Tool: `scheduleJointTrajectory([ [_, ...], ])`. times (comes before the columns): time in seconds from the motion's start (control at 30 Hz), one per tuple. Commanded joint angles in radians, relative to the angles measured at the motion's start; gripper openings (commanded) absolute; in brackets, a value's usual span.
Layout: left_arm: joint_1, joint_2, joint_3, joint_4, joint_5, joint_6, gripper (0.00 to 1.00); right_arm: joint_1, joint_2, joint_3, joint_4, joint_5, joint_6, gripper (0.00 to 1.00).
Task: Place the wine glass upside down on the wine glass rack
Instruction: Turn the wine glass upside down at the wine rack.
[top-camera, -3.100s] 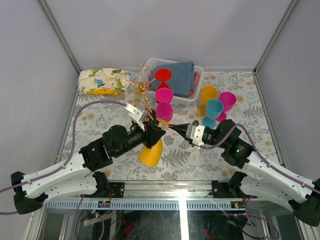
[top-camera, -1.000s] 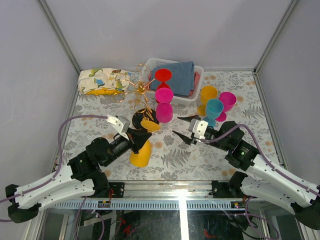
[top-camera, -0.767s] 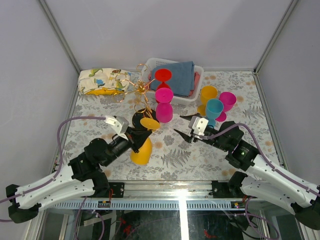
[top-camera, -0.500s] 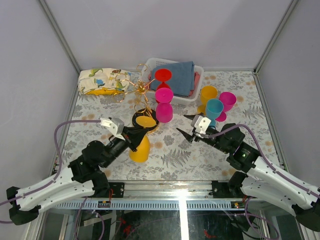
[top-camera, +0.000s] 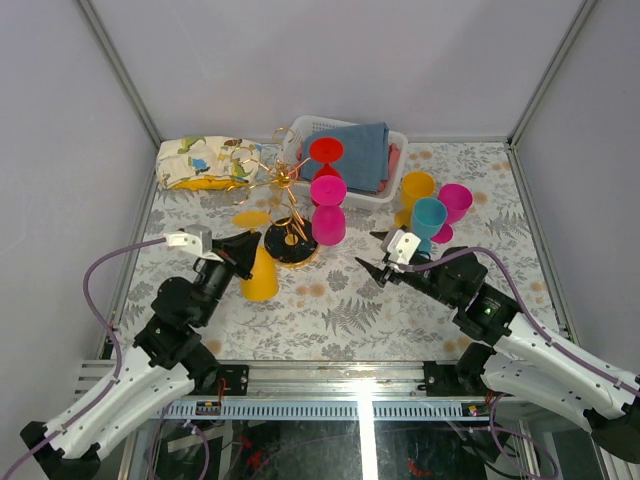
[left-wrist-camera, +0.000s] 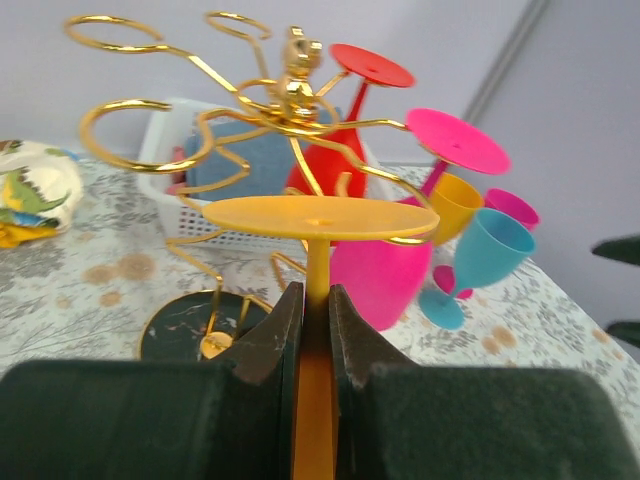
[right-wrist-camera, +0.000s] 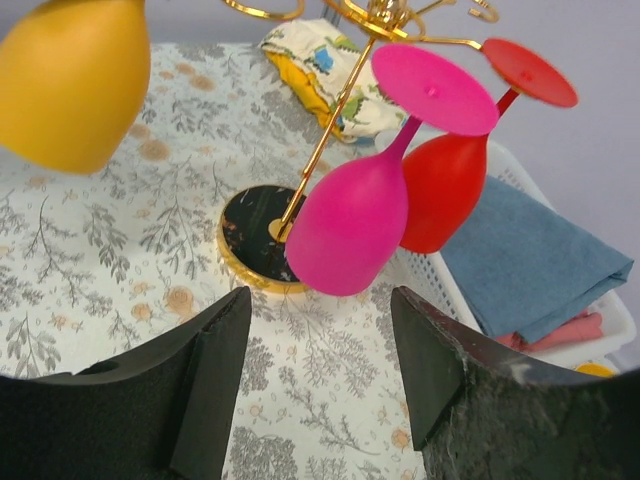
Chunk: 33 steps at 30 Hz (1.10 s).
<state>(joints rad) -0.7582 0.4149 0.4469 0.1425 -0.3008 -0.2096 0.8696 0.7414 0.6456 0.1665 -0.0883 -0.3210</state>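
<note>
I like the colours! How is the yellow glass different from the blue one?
The yellow glass is upside down, foot on top; the blue glass stands upright. The left gripper is shut on the yellow glass's stem, holding it beside the rack; nothing holds the blue glass, which stands on the table. Both have the same shape: bowl, stem and round foot.

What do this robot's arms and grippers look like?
The left arm and right arm match: white shells, black joints, a lilac cable looping off each. The left gripper and right gripper have black wedge-shaped fingers and a white camera block.
</note>
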Motion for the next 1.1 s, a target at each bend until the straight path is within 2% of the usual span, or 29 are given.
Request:
scheduleJointTrajectory([
  [0.0, 0.092, -0.04, -0.028, 0.12, 0.034, -0.06, 0.0, -0.001, -0.019, 0.041, -0.069, 0.004, 0.006, 0.65],
  [0.2, 0.109, -0.013, -0.058, 0.26, 0.06, 0.004, 0.0, -0.001, -0.061, 0.05, -0.151, 0.017, -0.006, 0.66],
  [0.5, 0.12, 0.136, -0.095, 0.474, 0.072, 0.09, 0.0, -0.002, -0.073, 0.049, -0.19, -0.003, -0.004, 0.66],
  [0.7, 0.153, 0.173, -0.13, 0.583, 0.142, 0.144, 0.0, -0.001, -0.063, 0.059, -0.208, -0.025, 0.0, 0.66],
  [1.07, 0.267, 0.257, -0.158, 0.739, 0.31, 0.09, 0.0, -0.002, -0.07, 0.057, -0.214, -0.041, 0.031, 0.66],
])
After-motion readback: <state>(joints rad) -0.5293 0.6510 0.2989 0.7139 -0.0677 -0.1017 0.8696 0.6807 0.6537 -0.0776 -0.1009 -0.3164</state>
